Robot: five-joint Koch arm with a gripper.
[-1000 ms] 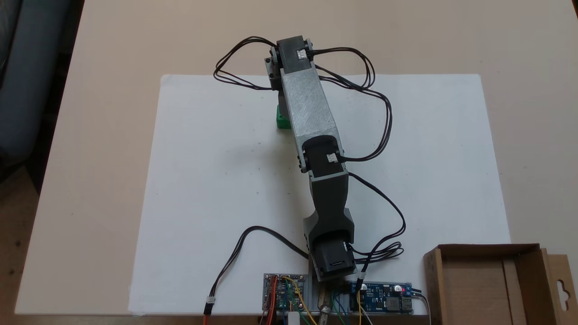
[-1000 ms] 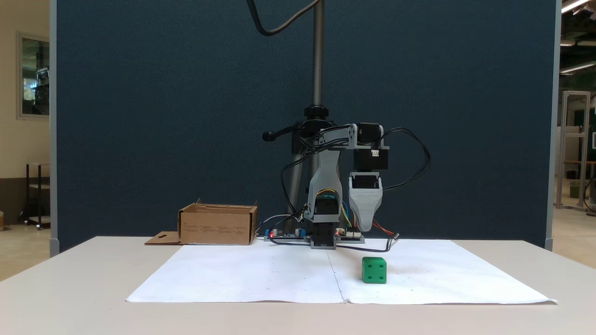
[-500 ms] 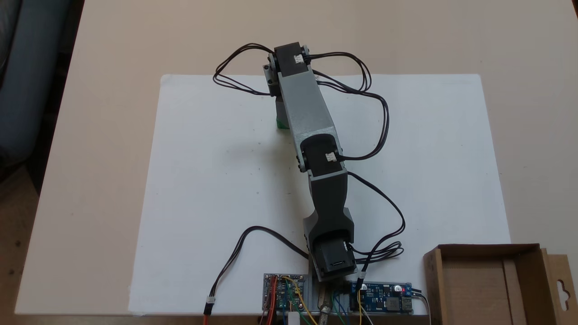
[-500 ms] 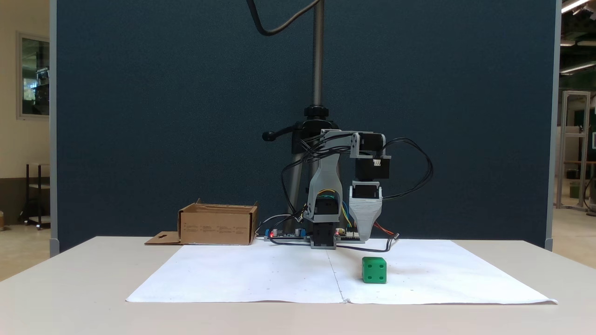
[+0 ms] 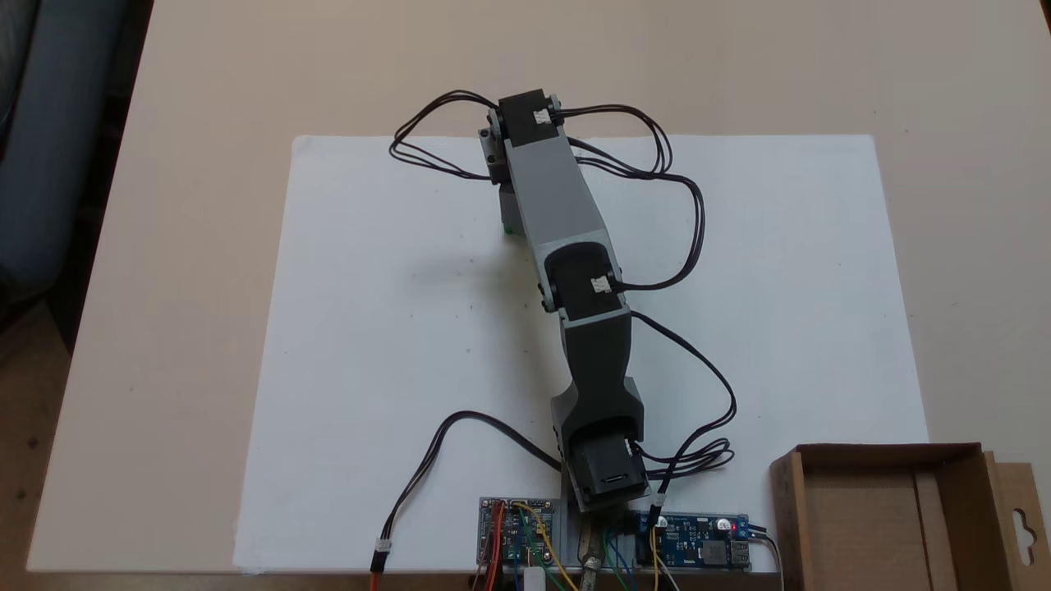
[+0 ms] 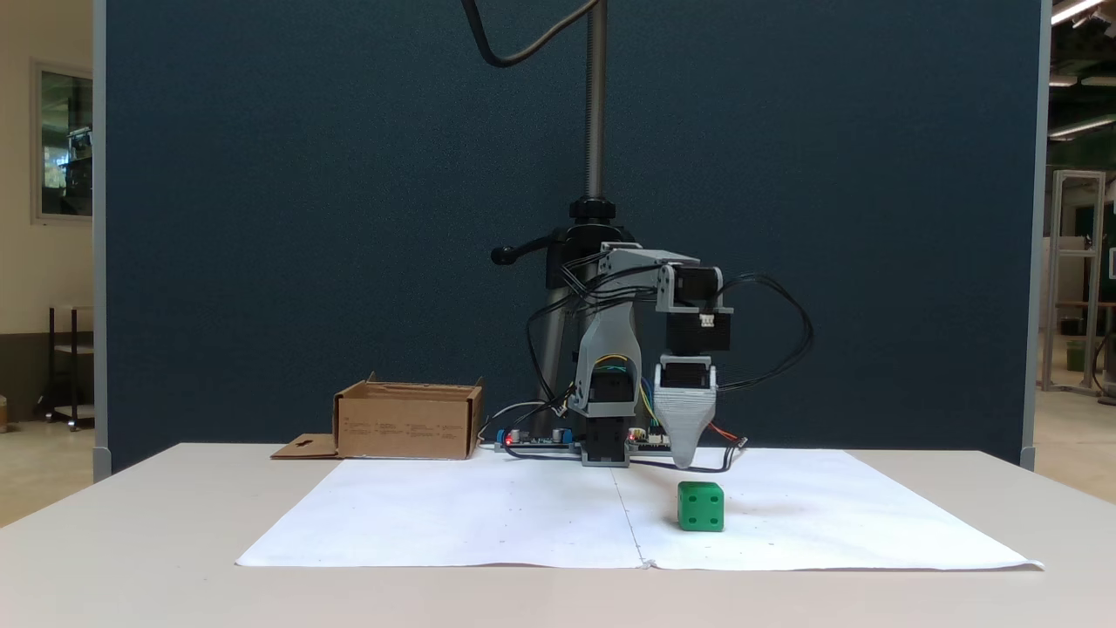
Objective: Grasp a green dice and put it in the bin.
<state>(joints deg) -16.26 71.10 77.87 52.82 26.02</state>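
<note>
green dice [image 6: 701, 507], claw [image 6: 684, 460] just above, opening unclear

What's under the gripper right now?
The green dice sits on the white paper just below the gripper, untouched. From above, the arm covers most of it, leaving a green sliver. How far the jaws are open is unclear.

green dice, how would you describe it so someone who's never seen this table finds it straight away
Start at the white paper sheet spread over the beige table. In the front-facing fixed view, the green dice sits on the sheet's right half, just below the arm's grey gripper. It is the one bright green thing on the table, a small cube with round pips, far smaller than the cardboard bin.
</note>
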